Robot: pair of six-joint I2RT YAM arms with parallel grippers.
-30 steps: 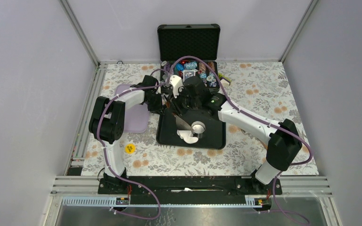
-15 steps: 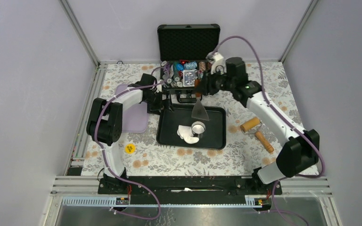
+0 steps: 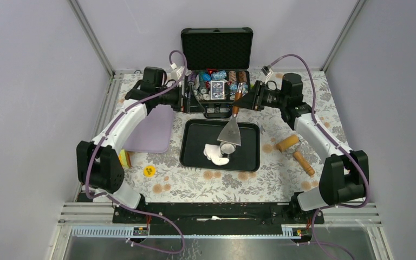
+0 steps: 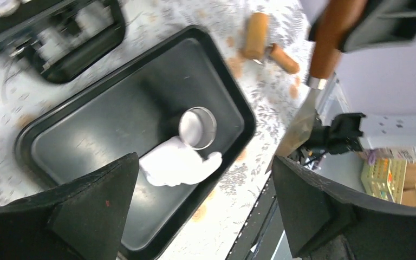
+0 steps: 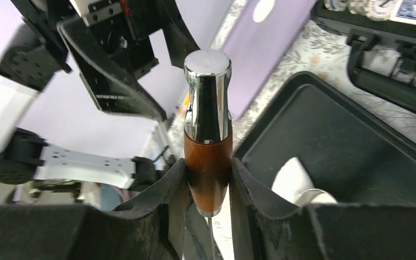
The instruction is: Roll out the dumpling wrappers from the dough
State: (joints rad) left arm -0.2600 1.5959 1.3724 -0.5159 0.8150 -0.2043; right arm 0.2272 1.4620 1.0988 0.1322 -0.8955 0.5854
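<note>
Between the fingers of the right claw (image 5: pixel 208 179), a scraper (image 3: pixel 231 132) is clamped by its handle: brown wood capped with polished steel. Its flat, flared metal blade hangs downward. Directly beneath that claw sits a shallow black tray (image 3: pixel 249 151) with rounded corners and a raised rim. The blade tip hangs over a short steel ring cutter (image 3: pixel 227 147) in the tray.

The dough (image 3: pixel 215 153) lies in the tray against the ring's left side, below and between both claws. It is a soft, matte white, irregular flat piece.

The left claw (image 3: pixel 187 101) stands wide open and holds nothing, level with the right claw at the far side of the tray. Under the left arm lies a smooth lilac mat (image 3: pixel 151 132). A wooden rolling pin (image 3: pixel 294 149) lies on the floral-patterned desk (image 3: pixel 303 108), right of the tray.

A second ago both arms crowded low over the tray and the left claw was nearly shut. Both have since drawn back and apart, and the rolling pin has come into view. The dough and ring have not shifted.
</note>
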